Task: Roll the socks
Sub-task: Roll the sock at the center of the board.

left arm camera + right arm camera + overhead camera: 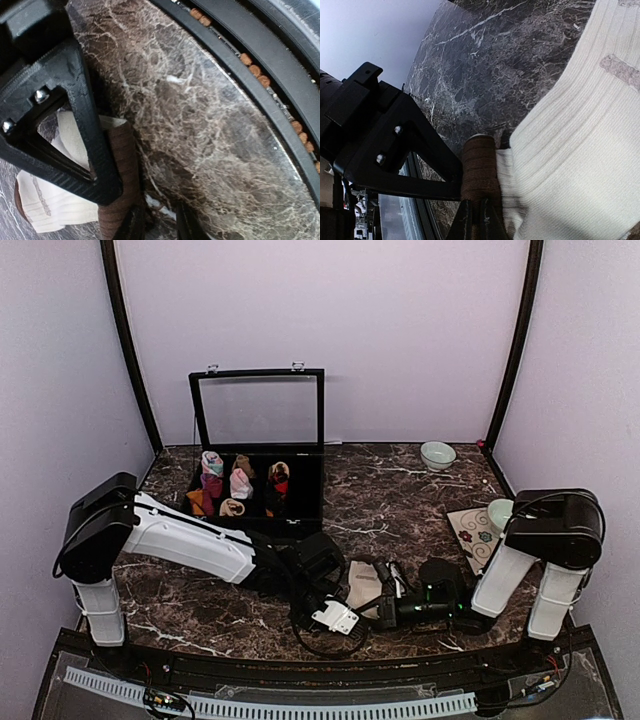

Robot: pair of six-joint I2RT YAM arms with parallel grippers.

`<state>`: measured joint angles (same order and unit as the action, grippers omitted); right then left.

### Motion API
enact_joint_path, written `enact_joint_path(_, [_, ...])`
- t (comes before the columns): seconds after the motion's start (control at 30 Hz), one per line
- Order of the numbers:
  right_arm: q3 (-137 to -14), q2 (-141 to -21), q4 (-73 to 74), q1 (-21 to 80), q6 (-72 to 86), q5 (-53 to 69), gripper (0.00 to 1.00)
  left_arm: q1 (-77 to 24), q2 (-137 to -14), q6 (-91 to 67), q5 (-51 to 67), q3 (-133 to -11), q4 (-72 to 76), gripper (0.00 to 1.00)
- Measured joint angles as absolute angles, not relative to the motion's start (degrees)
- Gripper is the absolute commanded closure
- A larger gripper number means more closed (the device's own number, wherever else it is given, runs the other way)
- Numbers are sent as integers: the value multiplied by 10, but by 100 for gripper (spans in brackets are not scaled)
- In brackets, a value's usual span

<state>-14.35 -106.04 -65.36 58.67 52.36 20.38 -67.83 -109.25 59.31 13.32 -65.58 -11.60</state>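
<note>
1. Barely begun: only a first turn at the brown end of the cream sock (pixel 362 585), otherwise flat on the table (pixel 400 490) at lower centre of the top view; most of the rolling left to do.
2. Reaching in low from both sides, with left gripper (pixel 345 608) and right gripper (pixel 385 602) meeting at that brown end.
3. Left gripper part open, right gripper shut, both beside the brown roll.

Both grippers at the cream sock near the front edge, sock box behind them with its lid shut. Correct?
Not quite. The box has its lid open, standing upright, as the top external view shows. The left gripper and right gripper are at the cream sock.
</note>
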Motion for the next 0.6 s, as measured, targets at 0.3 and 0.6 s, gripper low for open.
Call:
enact_joint_path(0.3, [-141, -1057, -653, 585, 528, 201, 98, -678, -1098, 598, 104, -655, -99, 78])
enact_joint_path(0.6, [-143, -1053, -640, 586, 521, 201, 99, -676, -1060, 581, 155, -682, -186, 66])
